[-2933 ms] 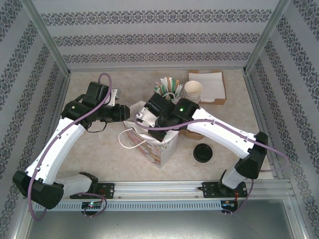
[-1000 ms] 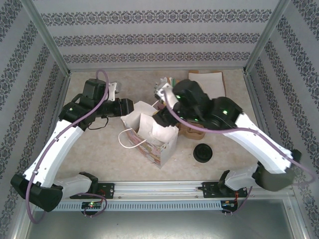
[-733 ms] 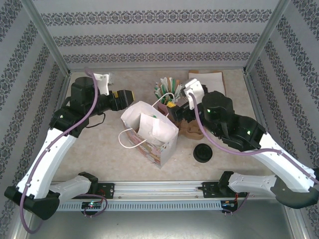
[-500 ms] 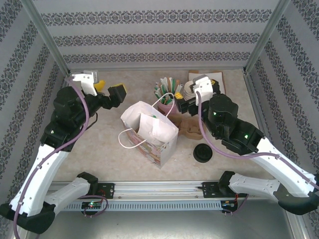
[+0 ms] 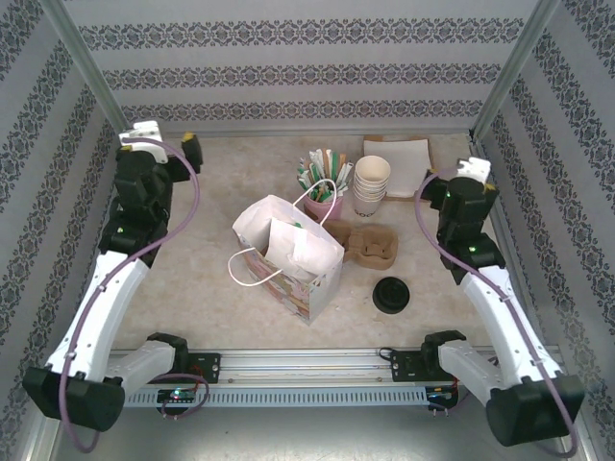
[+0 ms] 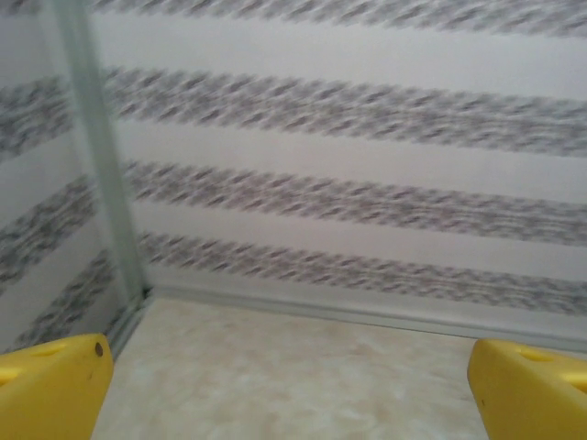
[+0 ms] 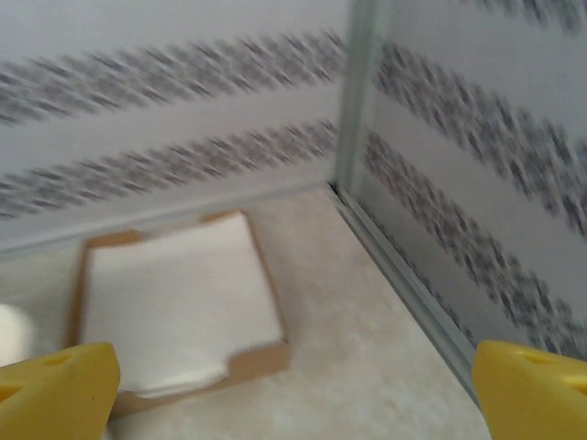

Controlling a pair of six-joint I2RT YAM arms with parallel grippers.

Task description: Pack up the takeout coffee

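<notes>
The takeout coffee is hidden from view. A white paper bag (image 5: 288, 252) stands open at the table's middle, its handles up. My left gripper (image 5: 163, 137) is raised at the far left, well away from the bag. It faces the back wall, and its yellow fingertips (image 6: 50, 390) stand wide apart with nothing between them. My right gripper (image 5: 459, 173) is raised at the far right, also open and empty (image 7: 293, 390), over bare table next to the napkin tray (image 7: 174, 302).
Right of the bag lie a brown cardboard cup carrier (image 5: 365, 245) and a loose black lid (image 5: 392, 295). Behind them stand a stack of lidless cream cups (image 5: 372, 182), a pink cup of stirrers (image 5: 320, 187) and the napkin tray (image 5: 399, 158). Patterned walls close in three sides.
Both arms have pulled away from the bag and swung out to the sides of the table. Both grippers have opened wide. The bag stays where it was.
</notes>
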